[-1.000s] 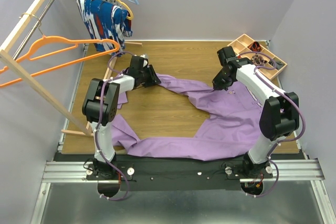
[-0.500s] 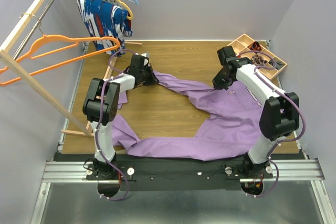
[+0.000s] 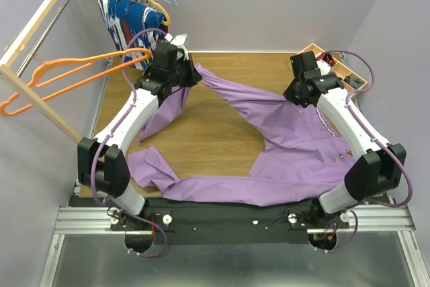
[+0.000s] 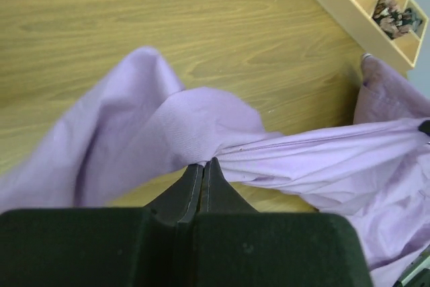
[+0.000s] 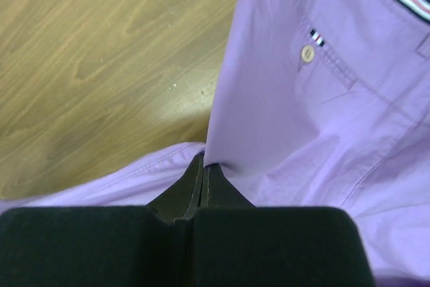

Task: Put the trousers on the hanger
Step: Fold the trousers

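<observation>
I have left pincer (image 4: 203, 168) and right pincer (image 5: 203, 166) pinched shut on trousers (image 3: 289, 152), mid-lift; next I'd drape them over hanger (image 3: 101, 57) bar.

The trousers (image 3: 295, 159) are showing soft, matt cloth — the counter (image 3: 208, 139) is showing smooth grained wood, the hanger (image 3: 114, 54) smooth plastic.

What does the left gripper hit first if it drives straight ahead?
The lilac soft fabric trousers pinched between its fingers; beyond that, probably the wooden tabletop, depth unclear.
</observation>
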{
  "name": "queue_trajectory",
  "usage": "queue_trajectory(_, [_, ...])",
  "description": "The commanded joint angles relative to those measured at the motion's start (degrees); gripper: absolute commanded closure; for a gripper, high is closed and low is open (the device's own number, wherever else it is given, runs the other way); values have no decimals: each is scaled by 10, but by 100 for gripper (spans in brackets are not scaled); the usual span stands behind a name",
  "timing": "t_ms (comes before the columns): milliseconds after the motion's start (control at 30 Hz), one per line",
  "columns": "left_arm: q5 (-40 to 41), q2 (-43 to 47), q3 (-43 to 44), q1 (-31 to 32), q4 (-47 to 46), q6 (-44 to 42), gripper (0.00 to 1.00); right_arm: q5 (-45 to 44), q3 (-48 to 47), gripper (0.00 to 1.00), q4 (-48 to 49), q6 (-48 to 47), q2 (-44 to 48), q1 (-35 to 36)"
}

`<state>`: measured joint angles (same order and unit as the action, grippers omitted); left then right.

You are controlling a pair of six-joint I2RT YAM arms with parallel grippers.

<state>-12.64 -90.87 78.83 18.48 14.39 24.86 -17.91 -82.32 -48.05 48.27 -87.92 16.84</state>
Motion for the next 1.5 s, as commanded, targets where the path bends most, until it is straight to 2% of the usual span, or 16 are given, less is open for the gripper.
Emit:
queue_trajectory(0, [95, 7, 90, 1, 219, -48, 100, -99, -7, 99, -7, -27, 27, -3])
queue_trajectory(167, [109, 0, 154, 2, 338, -85, 100, -166, 2, 99, -6, -4, 55, -3])
queue_trajectory(233, [100, -4, 165, 2, 351, -112, 100, -192, 10, 99, -7, 3, 61, -3])
queue_trajectory(500, [89, -35, 114, 4, 266, -153, 100, -253, 32, 99, -37, 42, 51, -13])
queue_trajectory(600, [126, -75, 135, 7, 231, -170, 100, -250, 39, 99, -38, 51, 43, -35])
queue_trajectory(733, [201, -164, 216, 11, 200, -198, 100, -251, 39, 99, -37, 46, 21, -60])
queue_trajectory(800, [222, -193, 246, 12, 194, -206, 83, -250, 39, 99, -37, 44, 11, -71])
queue_trajectory(833, [225, -215, 275, 12, 200, -206, 67, -249, 39, 99, -38, 44, 6, -73])
queue_trajectory(900, [217, -218, 273, 17, 206, -206, 56, -238, 38, 99, -35, 40, -11, -75])
queue_trajectory(933, [213, -205, 243, 21, 203, -205, 48, -232, 38, 99, -35, 40, -16, -75])
queue_trajectory(1000, [193, -178, 183, 28, 175, -202, 41, -220, 43, 99, -31, 45, -30, -76])
queue_trajectory(1067, [183, -130, 80, 28, 147, -185, 31, -207, 49, 99, -27, 51, -36, -77])
queue_trajectory(1133, [168, -100, -9, 27, 132, -177, 28, -196, 54, 99, -18, 52, -42, -77])
queue_trajectory(1233, [129, -63, -89, 27, 109, -162, 27, -179, 57, 99, -11, 52, -51, -77])
queue_trajectory(1400, [109, -85, -133, 26, 109, -120, 27, -163, 65, 99, -4, 51, -55, -77])
queue_trajectory(1467, [109, -88, -145, 26, 80, -112, 27, -156, 69, 99, -2, 52, -52, -78])
